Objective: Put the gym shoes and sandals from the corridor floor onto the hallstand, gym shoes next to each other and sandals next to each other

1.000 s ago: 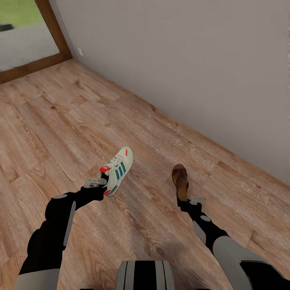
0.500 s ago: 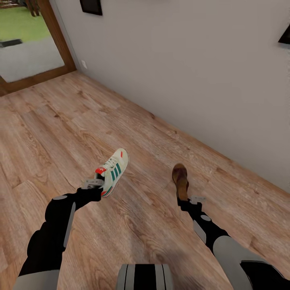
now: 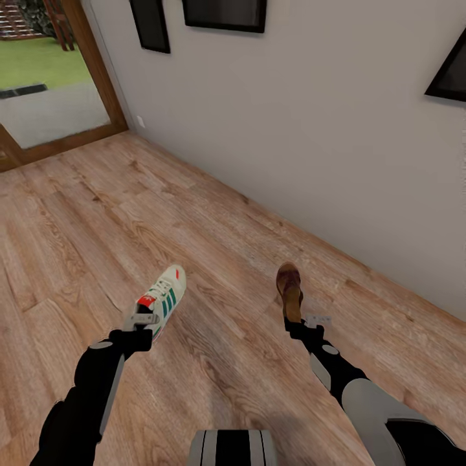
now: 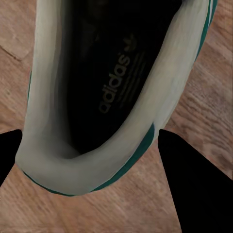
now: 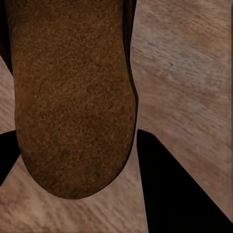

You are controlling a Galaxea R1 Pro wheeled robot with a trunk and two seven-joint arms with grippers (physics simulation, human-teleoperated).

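One cream gym shoe [image 3: 164, 296] with green stripes and a red tongue label hangs over the corridor floor [image 3: 84, 213], and my left gripper [image 3: 145, 320] is shut on its heel end. In the left wrist view the shoe's dark opening [image 4: 107, 73] sits between the black fingers [image 4: 194, 184]. A brown sandal [image 3: 289, 287] points away from me with my right gripper [image 3: 300, 320] shut on its heel end. Its suede footbed [image 5: 73, 97] lies between the fingers [image 5: 170, 189] in the right wrist view. The hallstand is out of view.
A grey wall [image 3: 310, 142] runs diagonally along the right, with dark framed pictures [image 3: 225, 13] hung on it. A wood-framed glass door [image 3: 58, 97] to a lawn stands at the far left. My trunk [image 3: 233, 446] shows at the bottom edge.
The head view has tilted up, bringing the wall pictures in. My left arm has drawn the gym shoe left and toward me. The right arm and sandal keep their place in the view.
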